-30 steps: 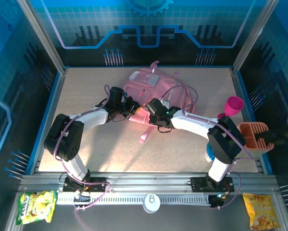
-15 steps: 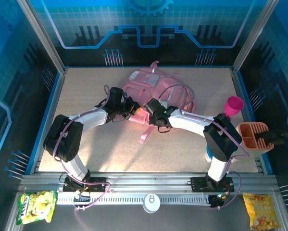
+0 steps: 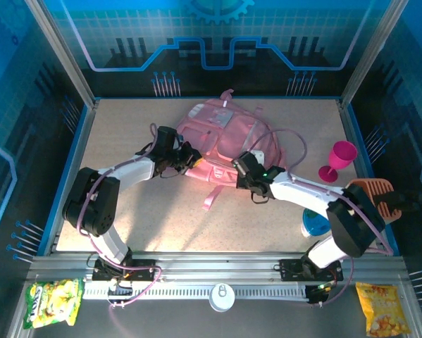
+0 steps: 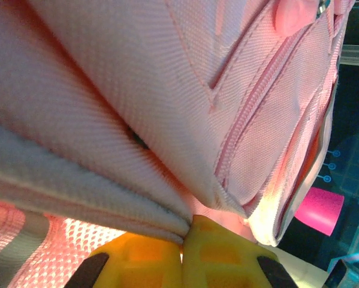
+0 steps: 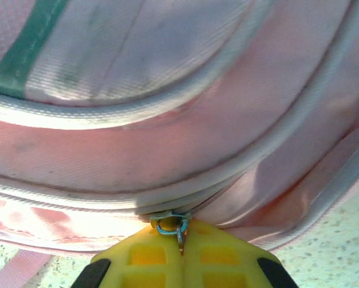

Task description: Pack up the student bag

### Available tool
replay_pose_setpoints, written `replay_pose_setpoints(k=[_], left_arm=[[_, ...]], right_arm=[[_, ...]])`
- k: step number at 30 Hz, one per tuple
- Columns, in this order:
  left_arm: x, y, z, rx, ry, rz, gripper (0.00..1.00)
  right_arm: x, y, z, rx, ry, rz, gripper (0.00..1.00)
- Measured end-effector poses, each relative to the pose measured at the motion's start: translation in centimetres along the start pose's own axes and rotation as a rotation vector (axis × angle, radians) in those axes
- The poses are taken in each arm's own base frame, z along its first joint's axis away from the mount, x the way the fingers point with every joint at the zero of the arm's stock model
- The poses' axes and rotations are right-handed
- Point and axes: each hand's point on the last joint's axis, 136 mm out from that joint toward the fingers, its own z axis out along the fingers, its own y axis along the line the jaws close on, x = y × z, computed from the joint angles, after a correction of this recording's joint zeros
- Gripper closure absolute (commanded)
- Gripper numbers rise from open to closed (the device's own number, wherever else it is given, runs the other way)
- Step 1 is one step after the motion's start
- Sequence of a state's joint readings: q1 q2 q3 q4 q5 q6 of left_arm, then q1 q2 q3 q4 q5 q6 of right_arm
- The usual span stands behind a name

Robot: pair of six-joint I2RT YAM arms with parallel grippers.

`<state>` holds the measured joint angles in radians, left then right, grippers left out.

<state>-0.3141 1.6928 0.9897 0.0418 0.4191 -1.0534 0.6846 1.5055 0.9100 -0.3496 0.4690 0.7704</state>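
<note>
Backpack (image 3: 221, 130) lies flat on the table (image 3: 126, 204), toward the far middle, with both arms reaching in to its near edge. The goblet (image 3: 339, 156) stands well apart on the right.

Left gripper (image 4: 182, 233): pads pressed together, pinching the pale piped edge (image 4: 107, 207) of the backpack at its near-left side. Nothing else is in the grip.

Right gripper (image 5: 180, 240): pads closed tight on the small metal zip pull (image 5: 170, 227), which sits where the zip track meets the near-right rim. The ring shows just above the pad tips, so the hold is shallow.

We judge the step in hand to be running the zip along the rim, with the left side acting as anchor. We cannot tell from here how far the zip is already open.

To do it well:
- We pull along the line of the zip, not away from the fabric, since a shallow pinch on the ring could slip.
- We have the left grip hold the fabric taut against the pull, so the soft cloth does not bunch ahead of the slider.
- We move slowly round the curve of the rim.
- We watch that the whole backpack does not drag across the table.
</note>
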Motion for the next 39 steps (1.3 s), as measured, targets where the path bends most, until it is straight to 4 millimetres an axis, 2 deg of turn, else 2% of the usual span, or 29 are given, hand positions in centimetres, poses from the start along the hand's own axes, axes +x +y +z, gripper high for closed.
replay_pose_setpoints(k=[3, 5, 8, 11, 13, 17, 22, 26, 31, 34, 39], left_arm=[[-0.3, -0.7, -0.3, 0.000, 0.005, 0.026, 0.91], [-0.6, -1.0, -0.5, -0.001, 0.004, 0.042, 0.77], [-1.6, -0.4, -1.2, -0.026, -0.029, 0.048, 0.59], [-2.7, -0.3, -2.8, -0.035, -0.085, 0.045, 0.52], [-2.7, -0.6, -4.2, -0.024, -0.116, 0.049, 0.50], [-1.2, -0.7, -6.6, 0.012, -0.143, 0.040, 0.47], [0.5, 1.0, -7.4, 0.022, -0.143, -0.029, 0.45], [1.3, 1.8, -6.9, 0.024, -0.130, -0.075, 0.45], [1.2, 1.1, -6.1, 0.057, -0.135, -0.097, 0.47], [0.7, 1.4, -5.4, 0.052, -0.154, -0.100, 0.50], [-0.1, 2.9, -3.6, 0.019, -0.161, -0.127, 0.55]], right_arm=[[-0.8, 0.0, -0.3, -0.047, -0.007, -0.021, 0.99], [-0.9, 0.4, -0.2, -0.081, 0.007, -0.053, 1.00], [-1.0, 1.4, -0.2, -0.130, 0.039, -0.103, 1.00], [-1.0, 3.0, 0.2, -0.179, 0.074, -0.144, 1.00], [-1.1, 4.4, 0.4, -0.219, 0.086, -0.171, 1.00], [-1.4, 8.0, 0.1, -0.318, 0.089, -0.221, 1.00], [-1.2, 12.0, -0.1, -0.442, 0.097, -0.245, 1.00], [-0.6, 14.6, 0.1, -0.526, 0.126, -0.242, 1.00], [-0.2, 16.9, -0.2, -0.602, 0.141, -0.240, 1.00], [0.0, 17.7, -0.3, -0.629, 0.146, -0.239, 1.00], [0.2, 18.1, -0.4, -0.647, 0.151, -0.239, 1.00]])
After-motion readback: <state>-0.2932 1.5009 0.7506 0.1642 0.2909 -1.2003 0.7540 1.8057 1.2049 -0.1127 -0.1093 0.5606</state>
